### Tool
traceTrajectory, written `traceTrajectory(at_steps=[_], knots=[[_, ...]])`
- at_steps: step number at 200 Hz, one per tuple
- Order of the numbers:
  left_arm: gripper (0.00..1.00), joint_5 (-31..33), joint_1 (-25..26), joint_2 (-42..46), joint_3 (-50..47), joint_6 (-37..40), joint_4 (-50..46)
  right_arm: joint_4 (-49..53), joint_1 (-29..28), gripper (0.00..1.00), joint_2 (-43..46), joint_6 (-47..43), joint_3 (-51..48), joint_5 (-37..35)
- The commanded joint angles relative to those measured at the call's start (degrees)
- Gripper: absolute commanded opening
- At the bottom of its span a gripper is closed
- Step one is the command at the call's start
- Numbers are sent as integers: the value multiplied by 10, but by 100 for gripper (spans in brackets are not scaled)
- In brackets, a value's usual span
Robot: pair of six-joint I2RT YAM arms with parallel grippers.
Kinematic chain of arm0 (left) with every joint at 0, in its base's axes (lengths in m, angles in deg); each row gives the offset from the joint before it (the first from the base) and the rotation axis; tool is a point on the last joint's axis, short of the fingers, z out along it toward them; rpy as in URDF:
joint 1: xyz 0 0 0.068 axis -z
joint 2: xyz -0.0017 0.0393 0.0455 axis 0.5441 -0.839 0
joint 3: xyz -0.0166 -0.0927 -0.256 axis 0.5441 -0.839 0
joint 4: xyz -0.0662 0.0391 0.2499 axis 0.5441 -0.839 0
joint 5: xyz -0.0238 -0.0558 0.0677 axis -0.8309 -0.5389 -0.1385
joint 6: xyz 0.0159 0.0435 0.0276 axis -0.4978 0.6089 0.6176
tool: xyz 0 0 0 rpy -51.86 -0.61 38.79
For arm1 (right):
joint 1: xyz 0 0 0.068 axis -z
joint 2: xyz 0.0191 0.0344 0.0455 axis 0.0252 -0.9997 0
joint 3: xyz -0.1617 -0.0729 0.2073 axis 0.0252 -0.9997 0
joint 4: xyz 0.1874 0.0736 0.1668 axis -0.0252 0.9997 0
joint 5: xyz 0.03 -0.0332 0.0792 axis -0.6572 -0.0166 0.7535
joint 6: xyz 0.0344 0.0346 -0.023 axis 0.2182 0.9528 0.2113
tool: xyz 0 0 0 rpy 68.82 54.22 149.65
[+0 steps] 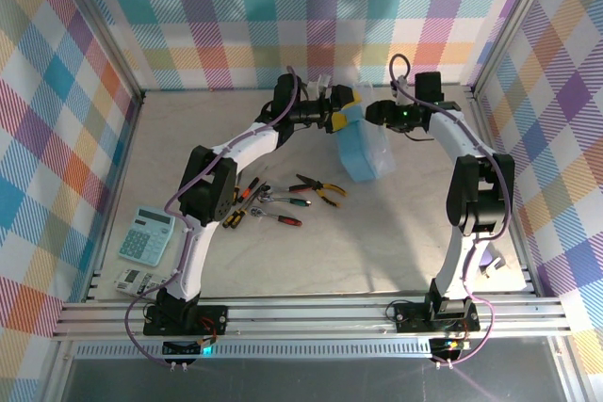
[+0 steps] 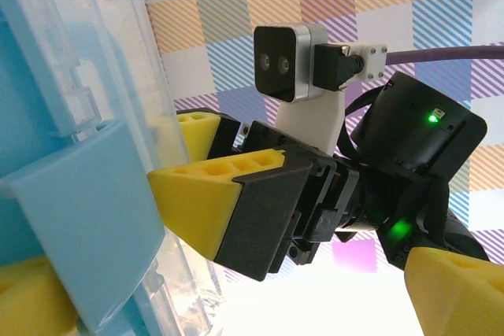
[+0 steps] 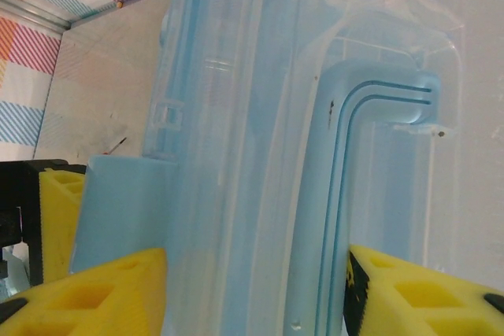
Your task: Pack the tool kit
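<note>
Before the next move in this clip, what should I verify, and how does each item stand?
1. Left gripper open: ok.
2. Right gripper firm on case: cannot tell; its fingers flank the handled lid.
3. Case open for loading: cannot tell.
4. Tools packed: not ok; pliers, wrench, screwdrivers lie on the table.
5. Calculator apart from tools: ok.

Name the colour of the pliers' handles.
Yellow; the pliers show best in the top external view.
</note>
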Motion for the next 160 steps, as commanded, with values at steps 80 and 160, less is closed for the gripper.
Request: traceTrajectory(at_steps=[80,160], knots=[[100,-11,-37,32,-164,53,90,138,-26,58,4,-15,52,0],[100,-8,-35,0,-109,62,73,164,-21,59,13,-17,81,-24]])
